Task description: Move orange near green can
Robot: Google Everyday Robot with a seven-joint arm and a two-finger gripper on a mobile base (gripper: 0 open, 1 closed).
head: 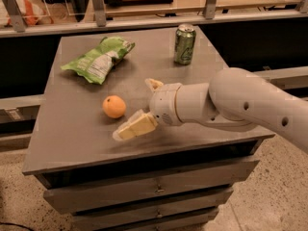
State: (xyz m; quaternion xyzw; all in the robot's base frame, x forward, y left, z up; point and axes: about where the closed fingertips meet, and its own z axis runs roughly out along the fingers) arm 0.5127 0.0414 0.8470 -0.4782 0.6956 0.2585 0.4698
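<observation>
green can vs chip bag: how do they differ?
The green can stands upright; the chip bag lies flat. The can is slim and rigid; the bag is wide and crumpled. The can sits far right on the table, the bag far left. Both are green. The gripper, open, hovers right of the orange.
</observation>
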